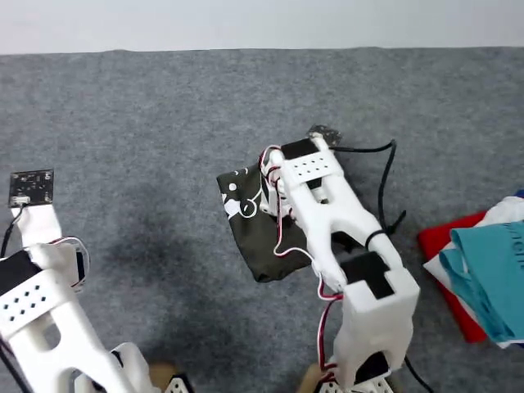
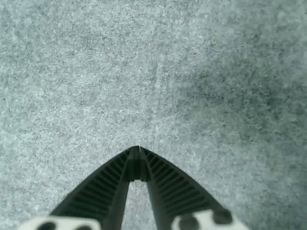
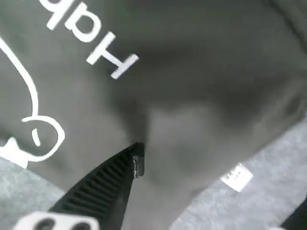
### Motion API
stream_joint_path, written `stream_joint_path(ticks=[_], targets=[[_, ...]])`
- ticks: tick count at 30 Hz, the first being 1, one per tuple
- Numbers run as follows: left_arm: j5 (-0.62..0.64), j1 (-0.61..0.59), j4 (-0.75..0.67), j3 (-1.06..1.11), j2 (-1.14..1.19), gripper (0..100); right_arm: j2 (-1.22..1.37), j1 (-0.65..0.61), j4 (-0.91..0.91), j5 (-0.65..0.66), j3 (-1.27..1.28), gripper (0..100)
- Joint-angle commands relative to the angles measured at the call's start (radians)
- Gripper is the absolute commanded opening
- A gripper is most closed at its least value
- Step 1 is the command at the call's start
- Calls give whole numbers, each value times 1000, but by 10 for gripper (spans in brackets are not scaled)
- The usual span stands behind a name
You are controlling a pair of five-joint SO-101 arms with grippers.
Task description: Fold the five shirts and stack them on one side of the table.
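Mid-table, dark shirt (image 1: 248,223) lies folded under the right arm (image 1: 332,205). From the high view the gripper is hidden by the arm. Right wrist view fills that in: right gripper (image 3: 139,158) is open over the dark shirt, cloth beneath the one finger (image 3: 108,184) showing; white label (image 3: 236,176) sits at the hem. Left wrist view: left gripper (image 2: 138,152) has its tips together with nothing between them, over bare grey mat (image 2: 144,72). Far right edge of the high view: red shirt (image 1: 446,246), white shirt (image 1: 508,213) and teal shirt (image 1: 491,274), piled.
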Motion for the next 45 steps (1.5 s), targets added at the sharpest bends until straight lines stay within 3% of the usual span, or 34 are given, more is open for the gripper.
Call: stream_joint_path(ticks=[1,13,23,26,35,45], targets=[[6,5,-20,-10,-23,3,25,-2,-30,-8,-46,493],[5,2,-77,-10,-23,3,114,5,-36,-64,-52,479],[5,2,-77,-12,-23,3,111,44,-31,-58,-63,40],[5,0,-77,-10,-23,3,111,79,-28,-40,-63,21],[5,3,-77,-12,-23,3,111,229,18,163,-61,9],[6,5,-77,-15,-23,3,102,360,197,756,-63,9]])
